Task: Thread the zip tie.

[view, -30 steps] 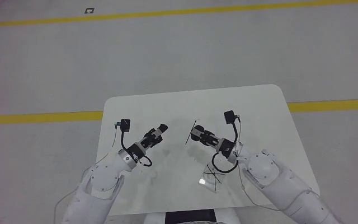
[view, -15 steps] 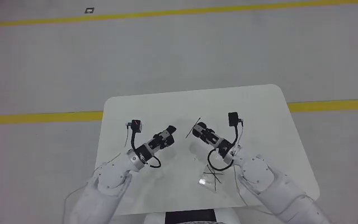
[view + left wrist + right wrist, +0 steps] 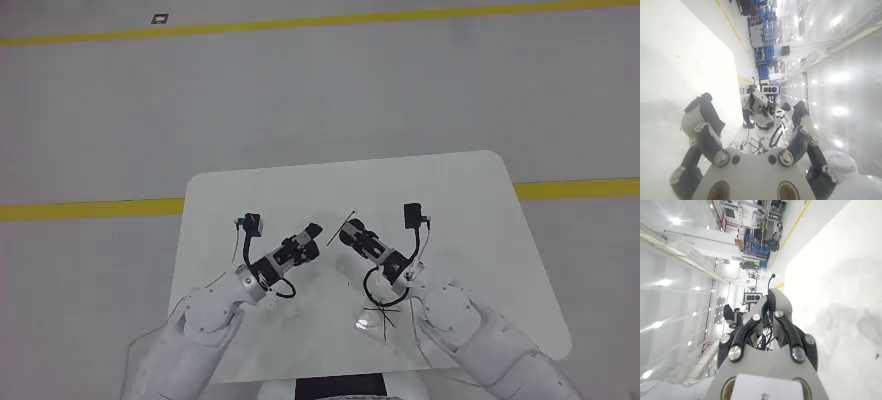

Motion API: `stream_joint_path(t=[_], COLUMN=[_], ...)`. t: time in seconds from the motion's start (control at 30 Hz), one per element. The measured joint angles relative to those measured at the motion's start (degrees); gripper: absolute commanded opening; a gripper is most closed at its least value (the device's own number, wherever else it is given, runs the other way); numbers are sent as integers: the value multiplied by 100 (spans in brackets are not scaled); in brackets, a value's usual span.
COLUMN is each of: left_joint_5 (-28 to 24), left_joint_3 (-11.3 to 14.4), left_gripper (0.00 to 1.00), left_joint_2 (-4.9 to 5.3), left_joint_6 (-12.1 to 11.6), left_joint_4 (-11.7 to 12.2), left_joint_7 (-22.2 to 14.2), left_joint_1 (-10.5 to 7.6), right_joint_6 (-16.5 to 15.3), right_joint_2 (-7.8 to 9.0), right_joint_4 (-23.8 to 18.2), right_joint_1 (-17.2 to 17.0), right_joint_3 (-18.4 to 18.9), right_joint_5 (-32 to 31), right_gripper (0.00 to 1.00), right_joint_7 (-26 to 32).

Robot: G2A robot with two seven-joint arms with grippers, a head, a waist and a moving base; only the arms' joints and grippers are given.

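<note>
My right gripper (image 3: pixel 343 234) is held above the middle of the white table (image 3: pixel 450 190), shut on a thin black zip tie (image 3: pixel 351 217). In the right wrist view the zip tie (image 3: pixel 770 283) sticks out past the closed fingertips, ending in its small square head. My left gripper (image 3: pixel 313 232) faces it from a short distance, open and holding nothing. In the left wrist view its two dark fingers (image 3: pixel 705 108) stand wide apart, and the right arm's gripper shows through the gap between them.
Several spare black zip ties (image 3: pixel 381 313) lie crossed on the table near its front edge, beside a small clear piece (image 3: pixel 362 325). The table's rounded far corner and yellow floor lines lie beyond.
My left gripper has moved toward the right gripper and closed most of the gap between them. The right gripper, still holding the zip tie, has shifted slightly toward the left one.
</note>
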Motion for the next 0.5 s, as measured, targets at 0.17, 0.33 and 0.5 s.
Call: stream_joint_path(t=[0.17,0.33,0.5], left_joint_5=[-247,-362,-353], left_joint_3=[225,431,430], left_gripper=[100,100,100], left_joint_2=[-42,-87,-86], left_joint_6=[-145,-354,-354], left_joint_4=[209,391,392], left_joint_7=[-26,50,47], left_joint_1=[-185,-377,-377], right_joint_6=[239,479,481], right_joint_2=[-104,-213,-213], right_joint_4=[-32,5,6], right_joint_1=[43,106,110], right_joint_3=[-140,-305,-305], right_joint_5=[-78,-82,-93], right_gripper=[0,0,0], right_joint_7=[-267,-432,-430])
